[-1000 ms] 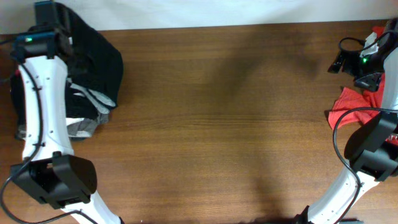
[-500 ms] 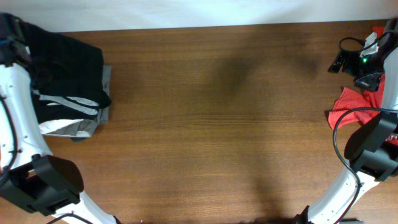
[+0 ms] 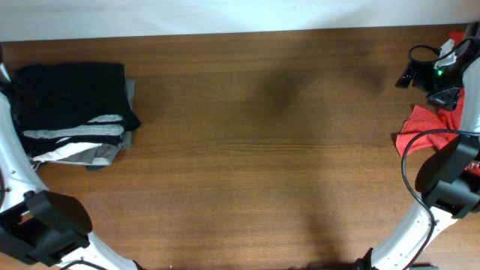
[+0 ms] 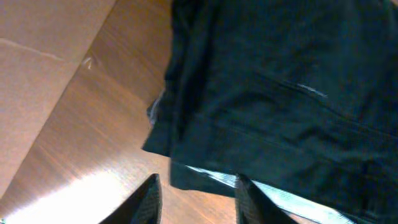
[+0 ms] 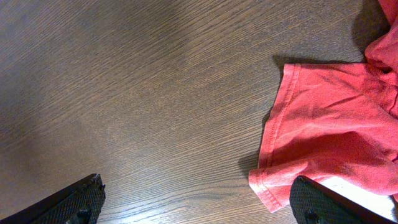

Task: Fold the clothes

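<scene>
A folded stack of clothes lies at the table's left end: a plain black garment (image 3: 71, 94) on top, and a grey one with a white stripe (image 3: 75, 139) under it. In the left wrist view the black garment (image 4: 280, 93) fills the upper right. My left gripper (image 4: 199, 202) is open and empty, just off the stack's edge above bare wood. A crumpled red-orange garment (image 3: 427, 127) lies at the right edge. My right gripper (image 3: 426, 86) is wide open and empty, and the red-orange garment (image 5: 336, 124) lies beside its right finger (image 5: 329, 205).
The wooden table (image 3: 270, 150) runs between the two piles. Its far edge (image 3: 240, 31) meets a white surface. The left arm's base (image 3: 45, 225) stands at the front left, and the right arm's base (image 3: 450, 184) at the front right.
My left arm has swung left off the stack and to the left edge of the overhead view. The black garment it covered now lies flat and folded on top. The right arm has not moved.
</scene>
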